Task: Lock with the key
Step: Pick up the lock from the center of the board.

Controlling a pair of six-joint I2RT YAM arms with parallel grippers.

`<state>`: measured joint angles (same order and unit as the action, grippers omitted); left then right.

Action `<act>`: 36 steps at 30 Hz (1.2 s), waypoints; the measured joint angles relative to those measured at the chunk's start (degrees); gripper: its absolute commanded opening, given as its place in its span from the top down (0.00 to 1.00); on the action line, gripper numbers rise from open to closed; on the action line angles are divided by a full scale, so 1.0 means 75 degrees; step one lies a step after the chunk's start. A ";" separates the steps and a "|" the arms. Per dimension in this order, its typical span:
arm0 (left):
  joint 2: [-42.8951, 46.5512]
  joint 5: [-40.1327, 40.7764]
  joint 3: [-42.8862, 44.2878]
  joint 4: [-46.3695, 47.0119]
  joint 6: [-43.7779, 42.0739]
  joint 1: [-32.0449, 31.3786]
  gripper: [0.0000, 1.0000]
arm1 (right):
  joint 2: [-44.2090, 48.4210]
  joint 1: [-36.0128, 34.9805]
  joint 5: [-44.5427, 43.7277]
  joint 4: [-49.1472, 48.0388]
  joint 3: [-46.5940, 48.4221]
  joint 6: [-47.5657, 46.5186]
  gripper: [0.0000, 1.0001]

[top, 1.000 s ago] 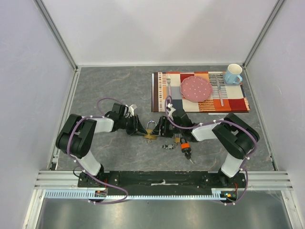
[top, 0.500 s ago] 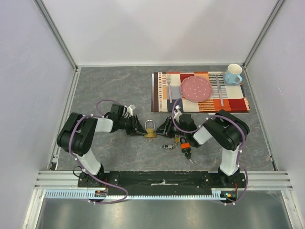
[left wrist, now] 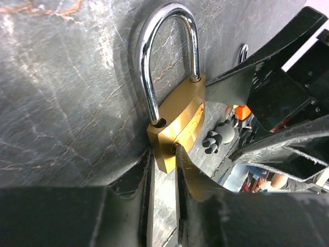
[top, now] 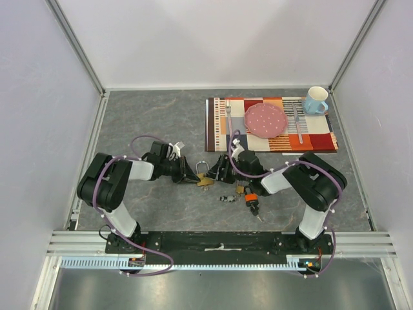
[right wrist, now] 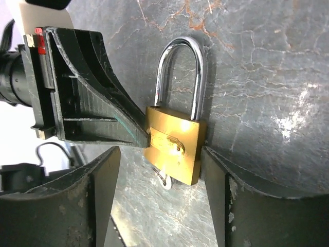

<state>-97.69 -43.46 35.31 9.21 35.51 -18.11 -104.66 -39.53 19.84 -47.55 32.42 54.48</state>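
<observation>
Grey marbled table, white walls on three sides. We see the padlock on the near half of the table, roughly centred, between the two arms. Its brass body is toward the arm bases and the shackle points to the far side. We cannot tell whether the shackle is fully seated, because the wrist views disagree. A small silver key sticks out under the body.

The left gripper comes in from the left with its jaws clamped on a bottom corner of the padlock body, a narrow gap between them. The right gripper comes in from the right with its jaws apart, straddling the body. One jaw touches the body's right edge and the other is clear of the left edge.

Just beside the padlock, on the near right, lie a small brass padlock, an orange padlock with a key in its black lower part, and a small grey-and-white piece.

Far right there is a striped mat with a pink plate on it. A fork lies left of the plate and a knife right of it. A blue mug stands at the mat's far right corner. The mat's near left corner is just beyond the padlock's shackle.
</observation>
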 measured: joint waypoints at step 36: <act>-0.0015 0.0245 0.0277 -0.0580 0.0082 -0.0143 0.80 | -0.1250 0.0551 0.0880 -0.2643 -0.0291 0.0536 0.39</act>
<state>-97.80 -41.63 37.39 4.86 36.12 -19.18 -114.04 -35.40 26.44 -67.37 30.24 58.50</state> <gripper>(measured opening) 0.111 0.639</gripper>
